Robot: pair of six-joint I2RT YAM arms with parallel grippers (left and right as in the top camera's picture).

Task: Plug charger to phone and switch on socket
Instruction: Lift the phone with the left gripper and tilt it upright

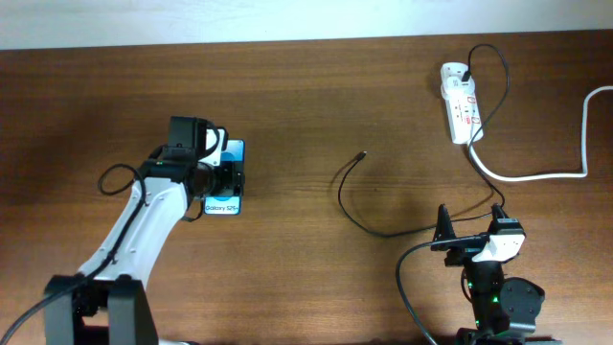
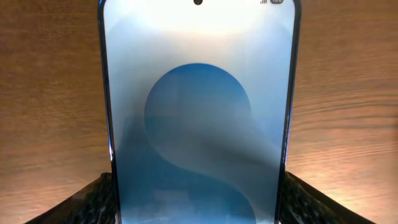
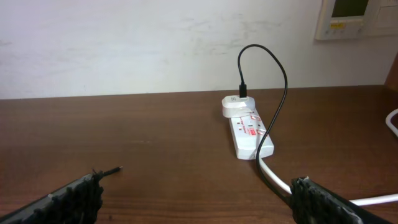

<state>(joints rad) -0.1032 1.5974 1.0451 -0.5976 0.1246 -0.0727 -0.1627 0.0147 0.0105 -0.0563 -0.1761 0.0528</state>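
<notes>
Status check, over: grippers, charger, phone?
Left gripper shut on phone edges. Right gripper open, empty. Charger tip loose on table, not in phone; plug end at socket. No obstruction seen.

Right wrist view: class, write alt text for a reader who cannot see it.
A white socket lies on a brown table before a white wall, the black charger plugged into its far end and looping over it. A thick white cord leaves toward the right, and the open fingers frame the bottom corners.
</notes>
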